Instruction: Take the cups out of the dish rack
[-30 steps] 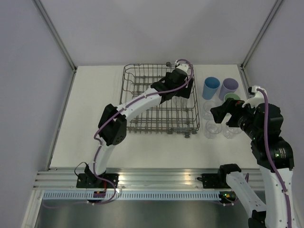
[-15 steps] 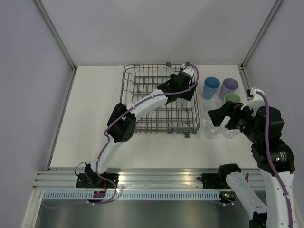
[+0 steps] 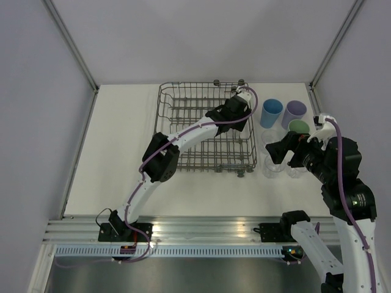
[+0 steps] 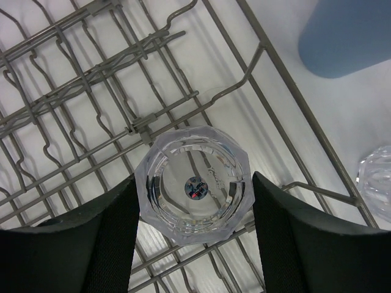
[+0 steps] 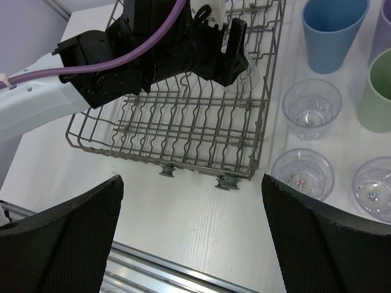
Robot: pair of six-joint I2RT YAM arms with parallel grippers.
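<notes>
The left gripper (image 4: 194, 207) closes on the last clear cup (image 4: 194, 183) in the rack (image 3: 183, 110), at the rack's right side about midway along it. A second ago its fingers stood wide apart above that side. They have since drawn in, and the wrist view shows each dark finger (image 4: 116, 238) against a flank of the faceted cup, which sits among the tines. Whether the cup stands mouth up or mouth down cannot be told from above. The arm has also stretched a little farther across the rack in that second. The right gripper (image 5: 192, 244) hangs over the table (image 3: 122, 152) just off the rack's near right corner, fingers spread as wide as they go and holding nothing. To the rack's right the other six cups stand apart from it: the blue cup (image 3: 271, 113), the lavender cup (image 3: 294, 113) and the green cup (image 3: 299, 127) farther back, and three clear cups (image 5: 311, 110) nearer the arms. With this grip apparently made, the job looks all but done: what remains is to lift the cup free of the wire without snagging a tine and set it down among the others.
</notes>
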